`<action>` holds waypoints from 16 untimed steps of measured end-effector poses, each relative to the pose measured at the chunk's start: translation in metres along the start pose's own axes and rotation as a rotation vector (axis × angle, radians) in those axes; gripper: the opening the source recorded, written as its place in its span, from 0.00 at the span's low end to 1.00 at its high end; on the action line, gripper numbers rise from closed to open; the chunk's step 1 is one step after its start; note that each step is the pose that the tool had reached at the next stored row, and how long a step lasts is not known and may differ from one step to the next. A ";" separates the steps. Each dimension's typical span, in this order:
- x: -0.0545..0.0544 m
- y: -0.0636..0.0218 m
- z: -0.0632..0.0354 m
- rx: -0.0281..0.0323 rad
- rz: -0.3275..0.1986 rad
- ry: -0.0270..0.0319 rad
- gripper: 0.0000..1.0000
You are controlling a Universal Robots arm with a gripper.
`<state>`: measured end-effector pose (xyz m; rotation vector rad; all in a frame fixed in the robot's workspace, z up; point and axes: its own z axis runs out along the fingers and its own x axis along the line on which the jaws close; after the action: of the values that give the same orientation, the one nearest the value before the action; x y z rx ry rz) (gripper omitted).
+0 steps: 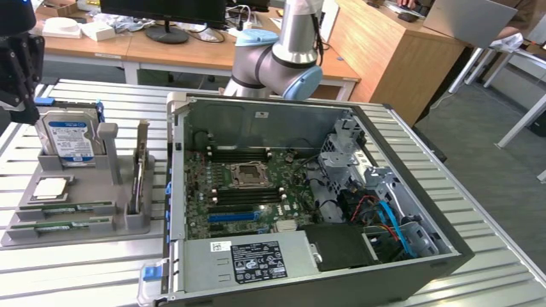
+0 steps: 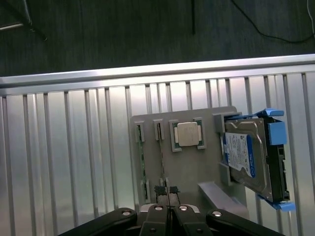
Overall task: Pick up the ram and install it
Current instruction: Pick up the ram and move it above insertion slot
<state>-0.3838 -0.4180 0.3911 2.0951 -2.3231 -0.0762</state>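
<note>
Two ram sticks, thin green boards, lie side by side in the slots of a grey holder [image 1: 85, 240] at the exterior view's left: one ram [image 1: 66, 209] and a second [image 1: 55, 225] in front of it. In the wrist view the same sticks appear edge-on as narrow strips [image 2: 142, 162] [image 2: 162, 157]. My gripper [image 1: 22, 115] hangs high above the holder's far end, apart from everything. Its black fingertips [image 2: 167, 191] are pressed together, shut on nothing.
The holder also carries a blue-labelled hard drive [image 1: 68, 137], a square silver processor [image 1: 50, 187] and an upright card [image 1: 139, 167]. An open computer case [image 1: 444, 256] lies to the right with its motherboard [image 1: 247, 192] exposed. Both rest on a slatted metal table [image 1: 77, 281].
</note>
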 end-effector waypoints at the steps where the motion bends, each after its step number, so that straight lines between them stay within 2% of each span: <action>1: 0.000 -0.0006 0.0001 0.0001 -0.001 -0.0001 0.10; 16: 0.000 -0.0030 0.0000 -0.0001 -0.005 0.0002 0.10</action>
<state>-0.3808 -0.4180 0.3910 2.1011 -2.3176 -0.0762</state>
